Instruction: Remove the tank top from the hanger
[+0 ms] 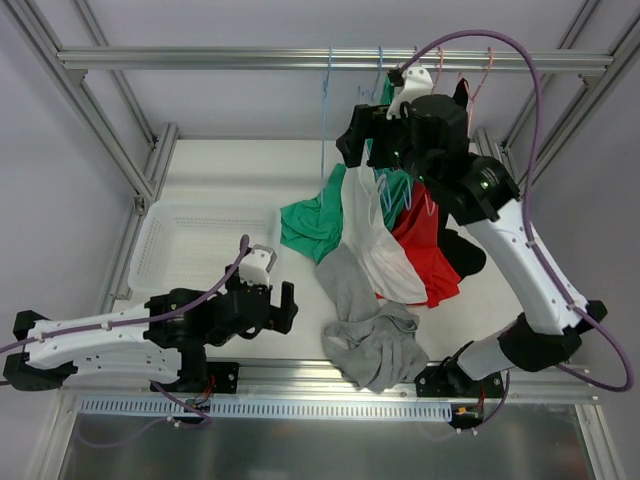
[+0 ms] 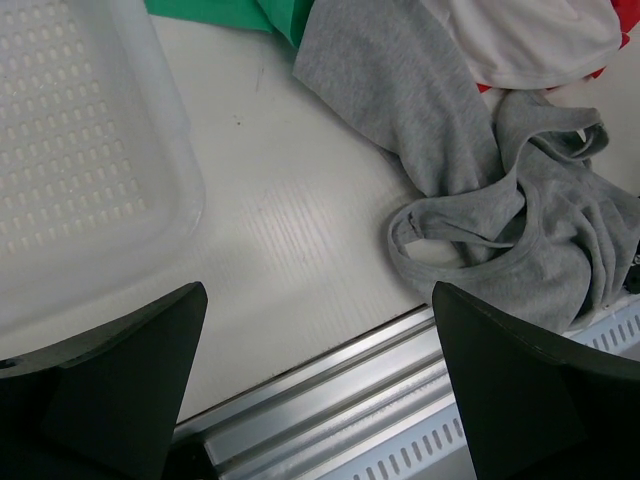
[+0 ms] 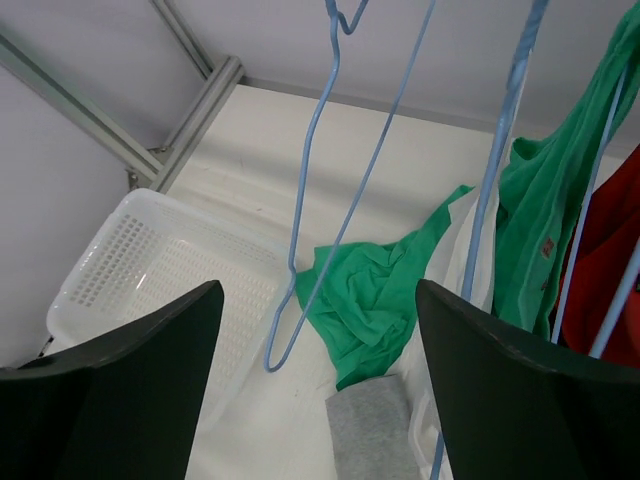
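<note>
White table (image 1: pixel 230 170), aluminium frame (image 1: pixel 300 58), pale walls (image 1: pixel 50 130); basket (image 1: pixel 145 250) at left; left claw (image 2: pixel 318 300), right claw (image 3: pixel 318 290) wide, empty.

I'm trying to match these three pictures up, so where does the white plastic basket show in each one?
Top external: the white basket sits left of centre, beyond the left arm.
Left wrist: the basket fills the upper left corner.
Right wrist: the basket lies at lower left.
Shared landmark: the gray garment, to the basket's right in every view.
</note>
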Tool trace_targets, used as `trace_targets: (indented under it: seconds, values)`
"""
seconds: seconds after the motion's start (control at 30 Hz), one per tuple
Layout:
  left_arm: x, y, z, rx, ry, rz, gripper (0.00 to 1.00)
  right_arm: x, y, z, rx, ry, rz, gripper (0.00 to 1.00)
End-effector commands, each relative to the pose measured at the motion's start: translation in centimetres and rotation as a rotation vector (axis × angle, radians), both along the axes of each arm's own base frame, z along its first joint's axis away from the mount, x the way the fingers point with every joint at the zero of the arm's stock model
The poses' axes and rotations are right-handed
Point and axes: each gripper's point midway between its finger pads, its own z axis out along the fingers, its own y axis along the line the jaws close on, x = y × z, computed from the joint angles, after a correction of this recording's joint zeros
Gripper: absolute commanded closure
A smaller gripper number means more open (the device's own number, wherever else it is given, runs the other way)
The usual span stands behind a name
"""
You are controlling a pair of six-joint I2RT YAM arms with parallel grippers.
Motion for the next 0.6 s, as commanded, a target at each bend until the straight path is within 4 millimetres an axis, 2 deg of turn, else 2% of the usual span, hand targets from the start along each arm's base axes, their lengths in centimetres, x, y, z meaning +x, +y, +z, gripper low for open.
trace_targets:
  seconds: [0.0,0.03,0.1,0.17,0.2,0.23,0.27,0.3,0.33,0.37,0.4,0.43,0.47,0.5,0.57]
  values:
    - [0.5,-2.6,2.6,-0.064,-0.053,-0.043,0.01,-3.6,-2.2,3.5,0.065,-0.081,0.049,0.16]
    - [0.5,-3.3,2.4,-0.052,-0.052,-0.053,0.01,-4.0,-2.6,2.4,0.028,-0.079,0.062,0.09]
    - [0.5,-4.5,2.8,-0.067,-0.051,-0.073,0.01,-5.3,-3.9,2.2,0.011,-0.097,0.070,0.02]
    - [0.3,-6.3,3.0,-0.074,-0.043,-0.112,0.01,-7.3,-6.1,1.6,0.004,-0.112,0.062,0.01]
    - [0.3,-7.2,2.5,-0.050,-0.038,-0.127,0.01,-9.1,-7.9,2.5,0.030,-0.148,0.054,0.01]
    - [0.0,-8.3,2.5,-0.068,-0.028,-0.152,0.01,-9.6,-8.3,0.5,0.007,-0.122,0.052,0.00]
    - [-0.1,-9.2,2.9,-0.081,-0.023,-0.172,0.01,-10.3,-9.1,-0.1,0.007,-0.121,0.049,0.01]
    - [-0.2,-10.1,1.9,-0.048,-0.014,-0.194,0.01,-11.1,-9.9,-0.8,0.003,-0.115,0.044,0.01]
    - [-0.5,-11.3,2.0,-0.068,-0.003,-0.222,0.01,-12.8,-11.6,-0.7,0.024,-0.141,0.038,0.00]
    - [-0.6,-12.2,2.1,-0.074,0.003,-0.238,0.01,-13.3,-12.0,-2.9,-0.003,-0.110,0.041,0.01]
    - [-0.7,-13.2,0.9,-0.039,0.017,-0.258,0.01,-14.2,-12.7,-4.4,-0.034,-0.083,0.044,0.00]
    - [-0.9,-13.9,0.5,-0.030,0.029,-0.273,0.01,-15.5,-14.1,-4.6,-0.023,-0.093,0.037,0.01]
    - [-1.2,-15.2,0.9,-0.052,0.041,-0.298,0.01,-15.9,-14.6,-6.4,-0.048,-0.063,0.034,0.01]
    - [-1.3,-16.0,-0.8,-0.004,0.060,-0.310,0.01,-16.7,-15.3,-7.7,-0.074,-0.033,0.030,0.01]
    - [-1.5,-17.4,-1.1,0.012,0.067,-0.330,0.01,-18.3,-16.9,-8.5,-0.050,-0.039,0.019,0.00]
